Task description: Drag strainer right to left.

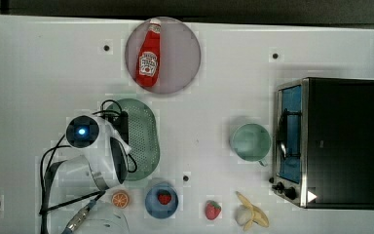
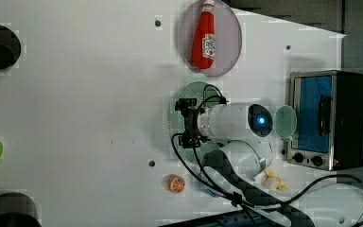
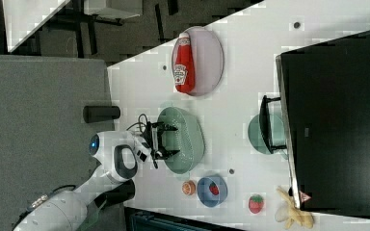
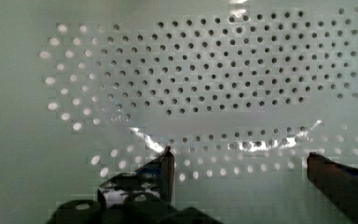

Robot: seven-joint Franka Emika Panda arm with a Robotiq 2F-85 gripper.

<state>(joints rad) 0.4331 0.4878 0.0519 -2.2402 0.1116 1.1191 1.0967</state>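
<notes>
**A:** Closest thing to the wrist cam is the claw (image 4: 240, 163) itself, two dark fingers spread wide with nothing between them, hanging right over the perforated floor of the strainer (image 4: 205, 84). So we're open and empty.

**B:** Yep. Going big to small for context: white surface (image 1: 44, 58), then the toaster oven (image 1: 338, 141) at the top view's right, then the round plate (image 1: 180, 53) with the ketchup bottle (image 1: 149, 53) lying on it. Our strainer (image 1: 143, 136) sits below that plate in the top view, left of centre, partly under the arm. Plain green cup (image 1: 251, 141) is well apart, just beside the oven.

**A:** Handling guess: thin plastic, light, fairly stiff, probably slick on that surface. We reckon it'll slide easily, but could skate away or tip if we push high on the wall.

**B:** Agreed. We'd drop one finger inside and one outside the rim and pinch the wall, or just hook the inner wall and pull. Small stuff nearby, the blue bowl (image 1: 161, 201) and orange slice (image 1: 120, 199), lies near its lower end, so we'd keep the drag straight.
</notes>
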